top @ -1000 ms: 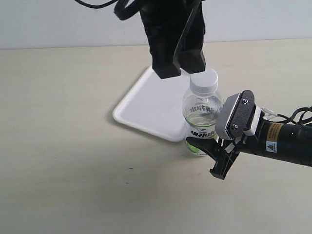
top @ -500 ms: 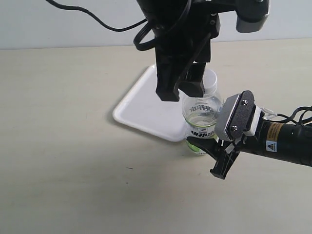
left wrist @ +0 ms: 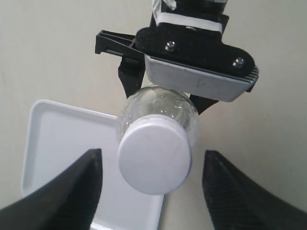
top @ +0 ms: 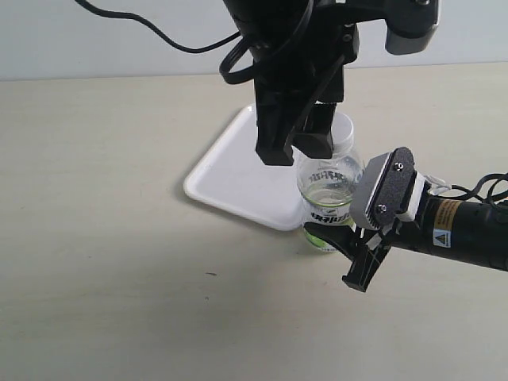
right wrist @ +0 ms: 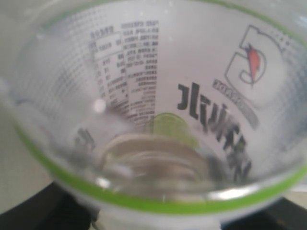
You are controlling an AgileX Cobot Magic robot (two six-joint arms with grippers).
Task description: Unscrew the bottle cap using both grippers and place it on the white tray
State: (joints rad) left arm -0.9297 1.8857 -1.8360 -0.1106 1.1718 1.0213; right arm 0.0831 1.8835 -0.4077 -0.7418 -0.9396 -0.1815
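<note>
The bottle (top: 329, 189) stands upright by the near corner of the white tray (top: 234, 171). Its white cap (left wrist: 154, 154) is on the neck. My left gripper (top: 295, 149), all black, hangs from above and is open, one finger (left wrist: 72, 191) on each side of the cap with a gap on both sides. My right gripper (top: 343, 238), with the grey screwed plate (top: 381, 190), comes in from the right and is shut on the bottle's lower body. The right wrist view is filled by the green-and-white label (right wrist: 201, 110).
The tan tabletop (top: 103, 262) spreads to the left and front. The right arm's black tube with a yellow label (top: 448, 213) lies low over the table at the right. A black cable (top: 159, 36) loops from the left arm.
The left gripper has come down from above the bottle, so its fingers now straddle the cap. In the last half second it has barely moved. Bottle and right gripper are still.
</note>
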